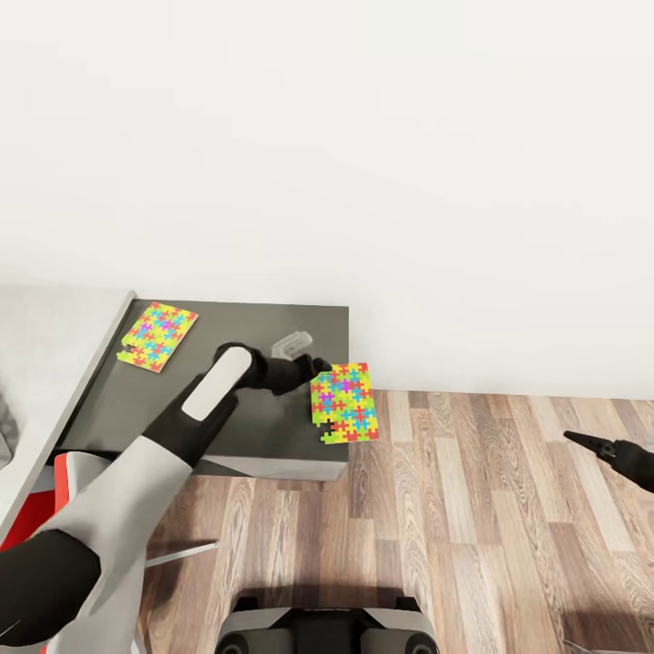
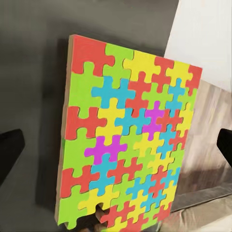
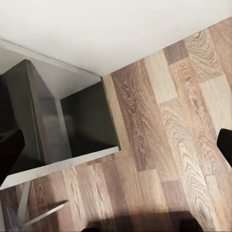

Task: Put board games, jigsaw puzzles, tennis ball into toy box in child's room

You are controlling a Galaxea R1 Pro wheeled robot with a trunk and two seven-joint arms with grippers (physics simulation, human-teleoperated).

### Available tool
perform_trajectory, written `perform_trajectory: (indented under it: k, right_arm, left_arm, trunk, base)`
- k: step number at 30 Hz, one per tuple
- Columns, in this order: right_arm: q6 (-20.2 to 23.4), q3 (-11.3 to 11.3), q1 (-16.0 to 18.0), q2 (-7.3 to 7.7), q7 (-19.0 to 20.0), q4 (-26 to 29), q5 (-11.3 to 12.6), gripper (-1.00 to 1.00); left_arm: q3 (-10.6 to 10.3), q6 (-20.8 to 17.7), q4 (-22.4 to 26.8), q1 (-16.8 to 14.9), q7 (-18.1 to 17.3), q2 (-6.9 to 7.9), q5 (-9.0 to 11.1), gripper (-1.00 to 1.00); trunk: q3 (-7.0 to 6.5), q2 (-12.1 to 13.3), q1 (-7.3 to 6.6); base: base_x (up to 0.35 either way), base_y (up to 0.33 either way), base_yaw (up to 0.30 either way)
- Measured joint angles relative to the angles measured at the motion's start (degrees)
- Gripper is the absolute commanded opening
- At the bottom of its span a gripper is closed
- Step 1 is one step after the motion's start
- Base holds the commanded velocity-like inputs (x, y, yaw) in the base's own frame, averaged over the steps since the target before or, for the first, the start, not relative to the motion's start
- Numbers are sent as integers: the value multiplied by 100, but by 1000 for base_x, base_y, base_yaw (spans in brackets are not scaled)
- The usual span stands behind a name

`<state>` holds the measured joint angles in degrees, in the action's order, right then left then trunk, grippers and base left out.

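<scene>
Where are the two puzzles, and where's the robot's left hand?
far jigsaw puzzle (image 1: 158, 335), head view, middle of its top face.
near jigsaw puzzle (image 1: 345, 402), head view, middle of its patterned face.
left gripper (image 1: 318, 368), head view, between its fingertips.

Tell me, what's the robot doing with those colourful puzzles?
The robot's left gripper is reaching for a jigsaw puzzle that hangs over the corner of the dark grey desk. Its fingers are spread on either side, not yet closed. A second jigsaw puzzle lies farther back on the desk. The right gripper hangs over the wood floor, holding nothing.
</scene>
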<state>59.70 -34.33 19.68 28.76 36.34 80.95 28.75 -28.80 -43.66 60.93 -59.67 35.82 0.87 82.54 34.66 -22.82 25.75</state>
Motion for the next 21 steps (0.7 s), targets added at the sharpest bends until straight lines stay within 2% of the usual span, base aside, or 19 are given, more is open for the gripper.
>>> perform_trajectory:
  k: [2,3,6,10,11,12,19,21]
  right_arm:
    - [-11,187,14,-3,-1,-62,4,100]
    - [-11,190,15,-2,-1,-63,3,100]
    - [-25,417,40,-28,12,-192,14,100]
    - [-34,511,56,-65,20,-277,16,100]
    - [-46,594,109,-140,29,-385,18,100]
    - [-54,624,140,-166,32,-431,19,100]
    - [-85,798,332,-232,30,-695,13,100]
    - [-91,941,487,-250,13,-830,10,100]
  left_arm:
    - [0,1,424,44,307,55,16,100]
    - [0,0,431,45,313,56,14,100]
    - [-3,5,977,89,828,99,35,100]
    - [-8,15,1308,110,1127,117,43,100]
    - [-14,50,1681,154,1432,108,53,100]
    - [-17,61,1805,182,1516,100,52,100]
    - [-38,106,2245,331,1707,36,55,100]
    - [-49,169,2468,471,1749,-50,49,100]
  trunk:
    - [0,0,0]
    - [0,0,0]
    - [0,0,0]
    - [0,0,0]
    - [0,0,0]
    - [0,0,0]
    - [0,0,0]
    - [0,0,0]
  base:
    - [0,0,0]
    - [0,0,0]
    - [0,0,0]
    - [0,0,0]
    - [0,0,0]
    - [0,0,0]
    - [0,0,0]
    - [0,0,0]
